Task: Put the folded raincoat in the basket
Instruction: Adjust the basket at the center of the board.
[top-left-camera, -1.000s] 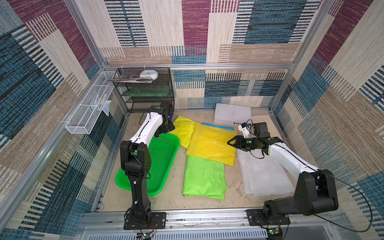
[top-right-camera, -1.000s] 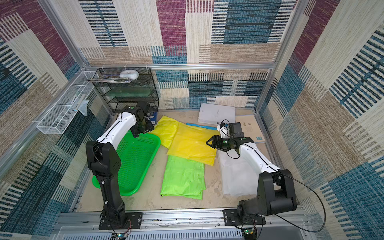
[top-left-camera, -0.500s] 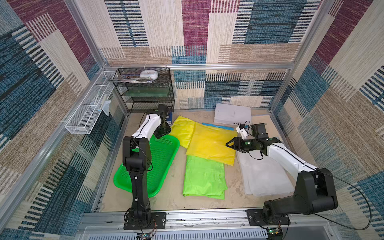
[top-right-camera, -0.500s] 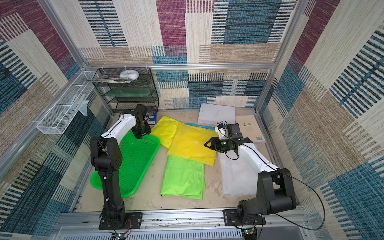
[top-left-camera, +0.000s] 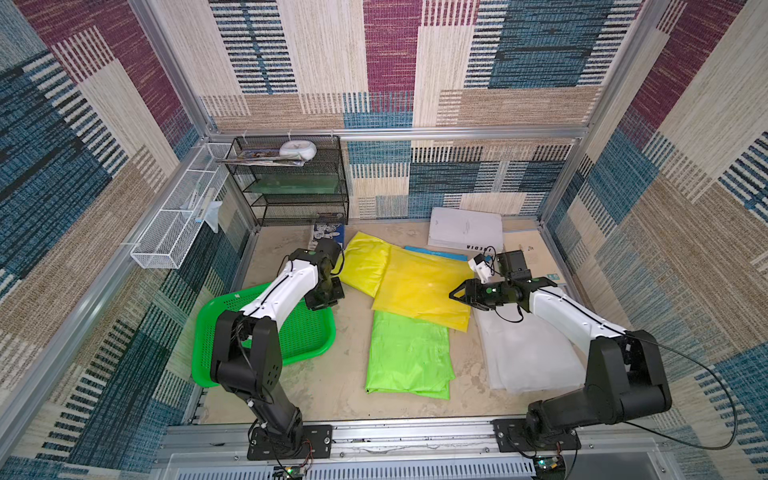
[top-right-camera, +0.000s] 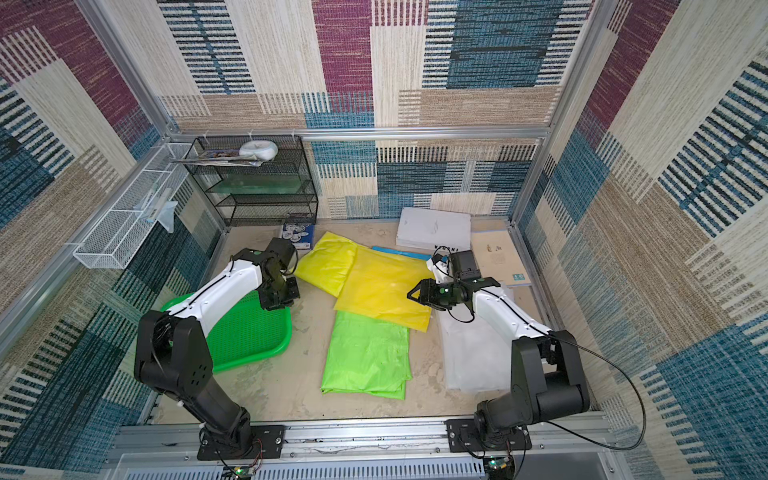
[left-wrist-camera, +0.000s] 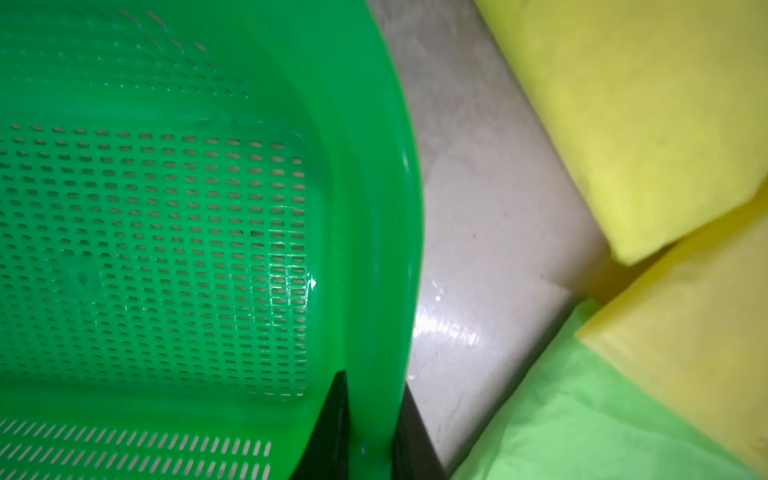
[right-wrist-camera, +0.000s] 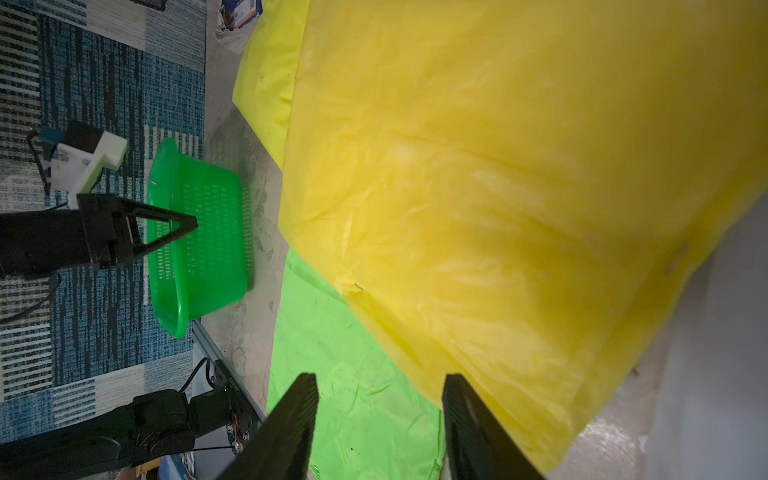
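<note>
The left tool (left-wrist-camera: 373, 384) was clamped on the rim of the bright green basket (left-wrist-camera: 376, 199), one finger on either side of it; the right tool (right-wrist-camera: 379, 376) hung with its jaws apart, just above the near edge of the yellow folded raincoat (right-wrist-camera: 498, 187); that raincoat lay flat on the bench (top-left-camera: 345, 386), ahead of the right tool and outside the basket; a lime-green folded raincoat (right-wrist-camera: 353, 415) lay partly beneath the yellow one.

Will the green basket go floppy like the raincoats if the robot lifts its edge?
Probably not: the basket looks like moulded plastic with a thick rim, so it should stay stiff. Being shallow and full of holes, it is likely light. Pinched by the left gripper at one rim, it may tilt.
</note>
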